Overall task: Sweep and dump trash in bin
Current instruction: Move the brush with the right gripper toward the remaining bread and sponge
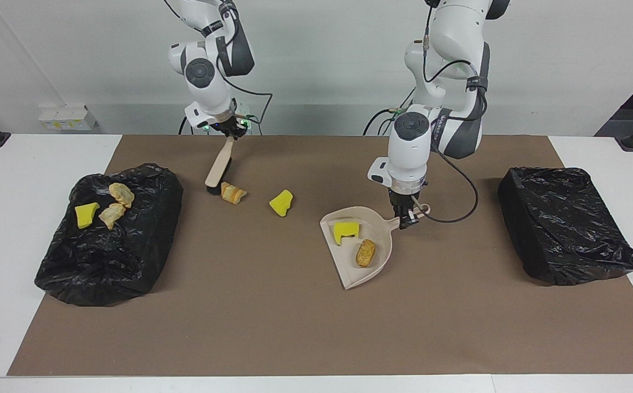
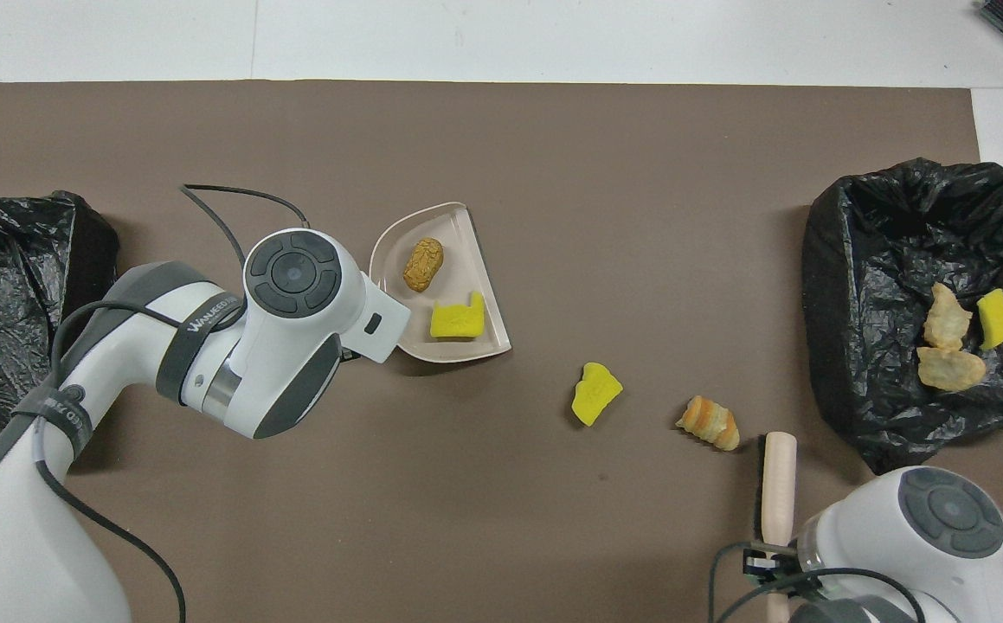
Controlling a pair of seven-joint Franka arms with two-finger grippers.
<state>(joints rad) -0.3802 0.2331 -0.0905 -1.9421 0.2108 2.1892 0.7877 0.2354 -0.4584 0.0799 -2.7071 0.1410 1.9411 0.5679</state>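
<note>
My right gripper (image 1: 230, 132) is shut on the handle of a beige brush (image 1: 219, 169), which slants down to the mat. Its bristle end sits close beside a loose tan lump of trash (image 1: 232, 192); whether they touch is unclear. A loose yellow sponge chunk (image 1: 282, 202) lies between that lump and the dustpan. My left gripper (image 1: 407, 218) is shut on the handle of the beige dustpan (image 1: 382, 256), which rests on the mat holding a yellow chunk (image 1: 345, 230) and a tan lump (image 1: 365, 252). The black-lined bin (image 1: 119, 256) at the right arm's end holds three scraps.
A second black-lined bin (image 1: 565, 224) stands at the left arm's end of the brown mat (image 1: 272, 316). From overhead, the brush (image 2: 778, 484) lies between the loose lump (image 2: 709, 421) and the filled bin (image 2: 847, 346). The left arm's cable loops beside the dustpan.
</note>
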